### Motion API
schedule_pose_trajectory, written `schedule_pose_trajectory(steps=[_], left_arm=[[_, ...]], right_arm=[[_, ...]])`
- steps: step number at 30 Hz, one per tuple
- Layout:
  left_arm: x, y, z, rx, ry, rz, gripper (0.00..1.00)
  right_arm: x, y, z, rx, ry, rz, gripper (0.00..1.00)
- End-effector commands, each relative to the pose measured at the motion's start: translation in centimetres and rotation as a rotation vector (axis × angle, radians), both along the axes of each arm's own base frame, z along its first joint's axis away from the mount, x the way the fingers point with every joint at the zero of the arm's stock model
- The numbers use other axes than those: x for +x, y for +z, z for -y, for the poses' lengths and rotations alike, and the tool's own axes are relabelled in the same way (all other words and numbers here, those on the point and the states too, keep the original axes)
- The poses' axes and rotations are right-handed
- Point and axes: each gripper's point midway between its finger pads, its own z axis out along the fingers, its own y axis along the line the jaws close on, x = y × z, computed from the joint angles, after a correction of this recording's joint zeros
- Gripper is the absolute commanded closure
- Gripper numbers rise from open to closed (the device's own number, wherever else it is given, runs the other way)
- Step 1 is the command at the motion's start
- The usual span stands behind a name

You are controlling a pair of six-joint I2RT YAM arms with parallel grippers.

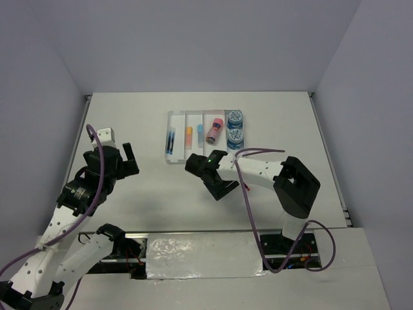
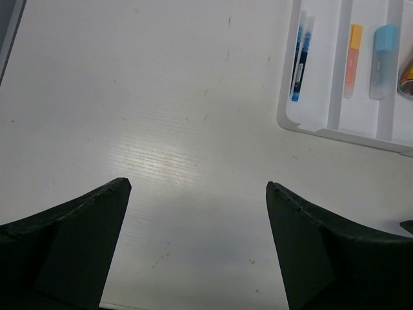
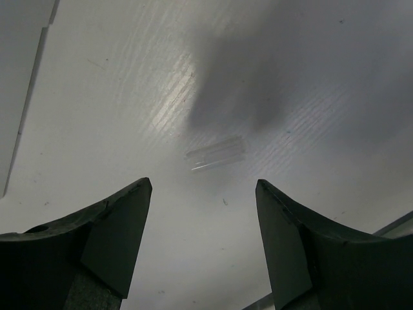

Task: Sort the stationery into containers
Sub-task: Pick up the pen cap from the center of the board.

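Left end effector and right end effector both gape empty; most visible stationery lies in clear rectangular plastic tray, so sorting looks nearly complete.

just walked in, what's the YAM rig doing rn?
Stationery sort, and it looks about done. The clear divided tray already holds the blue pens, orange eraser, light-blue eraser, pink cylinder and both blue rolls. The left gripper is open and empty over the table, left of the tray. The right gripper is open and empty just in front of it, above a small clear scrap.
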Motion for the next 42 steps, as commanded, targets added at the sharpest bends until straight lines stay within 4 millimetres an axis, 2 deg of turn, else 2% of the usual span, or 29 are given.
schedule_pose_trajectory(steps=[1, 8, 12, 20, 25, 34, 39, 42], left_arm=[[0.5, 1.4, 0.4, -0.023, -0.019, 0.059, 0.01], [0.5, 1.6, 0.6, -0.025, -0.034, 0.065, 0.01], [0.6, 1.5, 0.7, -0.024, -0.039, 0.061, 0.01], [0.7, 1.3, 0.8, -0.023, -0.047, 0.053, 0.01], [0.7, 1.4, 0.8, -0.023, -0.045, 0.056, 0.01], [0.7, 1.3, 0.7, -0.02, -0.041, 0.054, 0.01], [0.6, 1.4, 0.6, -0.021, -0.037, 0.059, 0.01], [0.6, 1.4, 0.6, -0.02, -0.037, 0.058, 0.01]], right_arm=[[2.3, 0.2, -2.1, 0.174, -0.422, 0.089, 0.27], [1.9, -1.8, -2.6, 0.174, -0.417, 0.047, 0.28], [1.4, -2.5, -2.0, 0.152, -0.424, 0.034, 0.29], [1.3, -2.9, -0.8, 0.138, -0.44, 0.055, 0.29], [1.5, -3.6, -0.9, 0.153, -0.429, 0.053, 0.29], [1.9, -3.7, -0.9, 0.163, -0.413, 0.065, 0.34], [2.3, -4.3, -0.5, 0.135, -0.392, 0.071, 0.43], [2.2, -4.9, -0.1, 0.113, -0.378, 0.066, 0.43]])
